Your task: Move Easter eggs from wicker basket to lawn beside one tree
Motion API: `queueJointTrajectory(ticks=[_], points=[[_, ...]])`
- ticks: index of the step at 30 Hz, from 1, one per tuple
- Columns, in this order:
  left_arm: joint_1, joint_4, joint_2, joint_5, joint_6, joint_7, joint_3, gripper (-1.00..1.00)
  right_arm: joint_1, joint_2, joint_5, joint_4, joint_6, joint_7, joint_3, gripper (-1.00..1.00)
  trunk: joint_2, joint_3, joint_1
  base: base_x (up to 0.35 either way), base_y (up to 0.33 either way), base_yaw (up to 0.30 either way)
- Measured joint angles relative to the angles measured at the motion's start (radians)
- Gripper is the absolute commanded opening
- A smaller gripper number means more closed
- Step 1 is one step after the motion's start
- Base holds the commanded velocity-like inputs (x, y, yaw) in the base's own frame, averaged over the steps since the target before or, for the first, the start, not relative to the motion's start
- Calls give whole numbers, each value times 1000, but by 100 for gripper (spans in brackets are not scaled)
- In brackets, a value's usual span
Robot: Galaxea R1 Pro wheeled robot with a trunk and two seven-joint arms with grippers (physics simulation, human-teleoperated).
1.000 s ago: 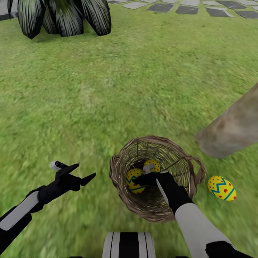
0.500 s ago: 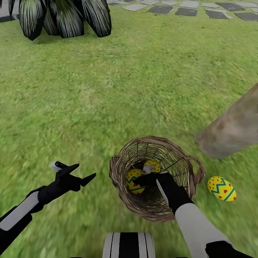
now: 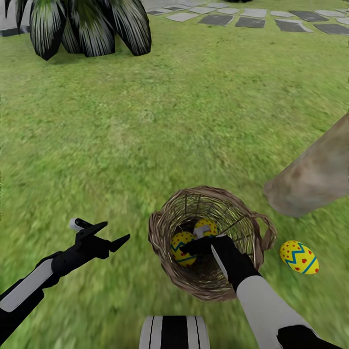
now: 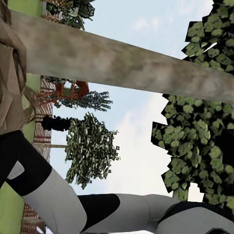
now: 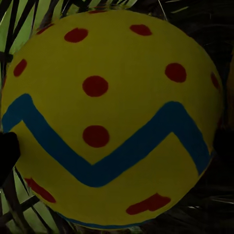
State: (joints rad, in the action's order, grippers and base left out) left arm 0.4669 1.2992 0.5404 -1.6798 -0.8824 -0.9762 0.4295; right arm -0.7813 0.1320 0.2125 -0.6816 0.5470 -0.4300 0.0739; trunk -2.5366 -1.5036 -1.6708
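Wide green lawn (image 3: 145, 121), mottled, spreading all around the wicker basket (image 3: 167, 220). Far beyond the basket, a grey stepping-stone path (image 3: 252, 17) and a dark spiky plant (image 3: 82, 24) at the lawn's far edge. To the right of the basket, near it, the thick grey-beige trunk of the tree (image 3: 315, 174), its base meeting the grass; seen again from the left wrist as a long pale trunk (image 4: 122, 61) against sky, with blocky green leaves (image 4: 200, 126) beside it.

Basket upright on the grass, braided rim and small loop handle (image 3: 269, 230) on the side toward the tree. Inside it, two Easter eggs: one yellow egg (image 3: 180, 242) with blue zigzag and red dots against the left inner wall, a second egg (image 3: 207, 226) just behind, partly hidden by the right arm. Third egg (image 3: 299, 257) lying on the grass right of the basket, just past the handle and near the trunk base.

Right claw (image 3: 194, 241) reaching down into the basket, at the two eggs; from its wrist camera, dotted egg (image 5: 109, 117) very close, dark fingertips (image 5: 7, 151) at either side of it; grip on it impossible to confirm. Left claw (image 3: 104, 235) hovering over grass left of the basket, well apart, fingers spread, holding nothing.
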Motion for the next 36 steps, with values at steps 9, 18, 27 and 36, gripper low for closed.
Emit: queueJointTrajectory(ticks=[9, 18, 27, 36], points=[[0, 1, 0, 0, 0, 1, 0, 100, 1, 0, 17, 2, -1, -1, 0, -100, 2, 35, 4, 0, 0, 0], [0, 0, 0, 0, 0, 1, 0, 100, 1, 0, 16, 2, -1, -1, 0, -100, 4, 69, 8, 0, 0, 0], [0, 1, 0, 0, 0, 1, 0, 100, 1, 1, 12, 4, 0, -1, -1, -100, 6, 104, 12, 0, 0, 0], [0, 0, 0, 0, 0, 1, 0, 100, 1, 0, 18, 4, 0, 0, -1, -100, 9, 139, 16, 0, 0, 0]])
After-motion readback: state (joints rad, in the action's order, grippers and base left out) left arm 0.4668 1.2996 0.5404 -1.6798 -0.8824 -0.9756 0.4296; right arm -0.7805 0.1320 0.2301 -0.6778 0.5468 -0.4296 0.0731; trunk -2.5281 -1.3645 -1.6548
